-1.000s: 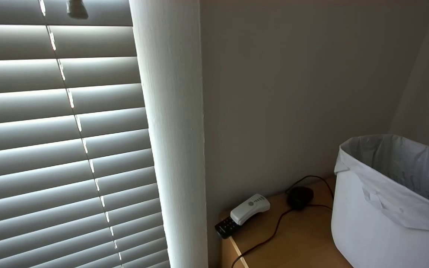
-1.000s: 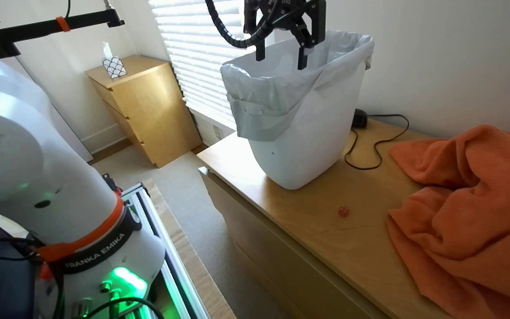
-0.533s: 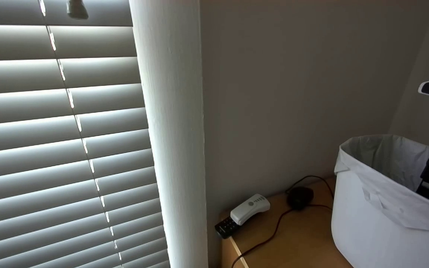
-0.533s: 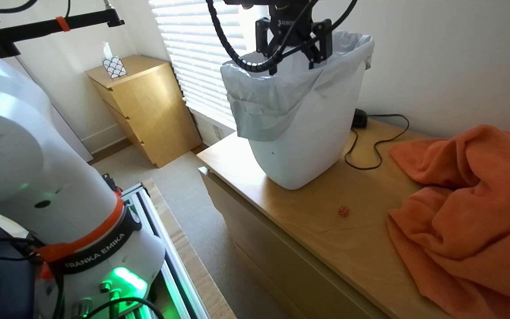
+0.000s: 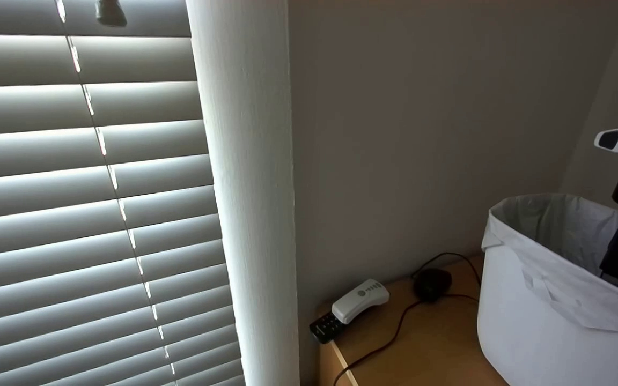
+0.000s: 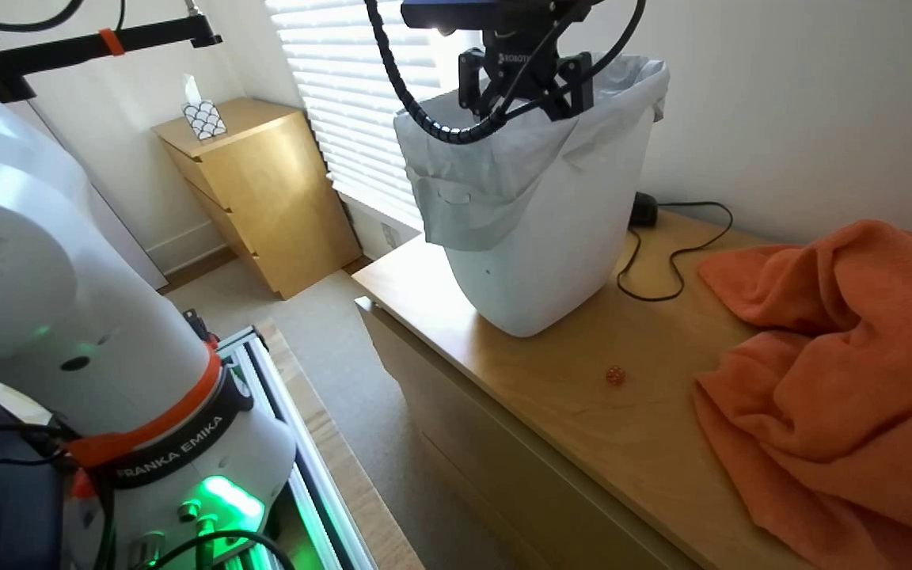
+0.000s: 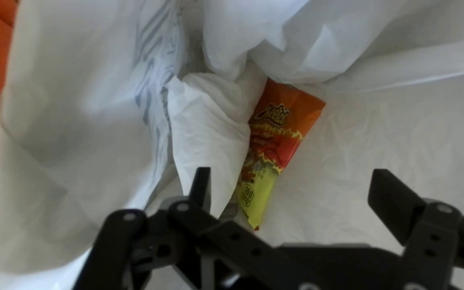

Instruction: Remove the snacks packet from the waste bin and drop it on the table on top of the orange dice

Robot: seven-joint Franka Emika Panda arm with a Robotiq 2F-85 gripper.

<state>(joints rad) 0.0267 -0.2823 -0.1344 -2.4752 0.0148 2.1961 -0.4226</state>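
The white waste bin (image 6: 543,261) with its translucent liner (image 6: 468,178) stands on the wooden table (image 6: 551,376); it also shows in an exterior view (image 5: 545,311). In the wrist view the snacks packet (image 7: 278,121), orange, red and yellow-green, lies inside on the liner. A white fold (image 7: 212,129) overlaps its left side. My gripper (image 7: 291,173) is open and empty, its fingers wide apart; the packet shows between them, nearer the left finger. In both exterior views the gripper (image 6: 526,87) reaches down into the bin, fingertips hidden. The orange dice (image 6: 615,376) lies on the table before the bin.
An orange cloth (image 6: 844,380) is heaped on the table beside the dice. A black device (image 6: 644,211) with a cable lies behind the bin. A white remote (image 5: 361,300) and a black remote (image 5: 326,327) lie at the table's corner. Liner folds (image 7: 296,44) hang inside the bin.
My gripper has moved down from the bin's opening into the bin, with most of the drop before the half-second frames and a little after. Bin, dice and cloth have not moved.
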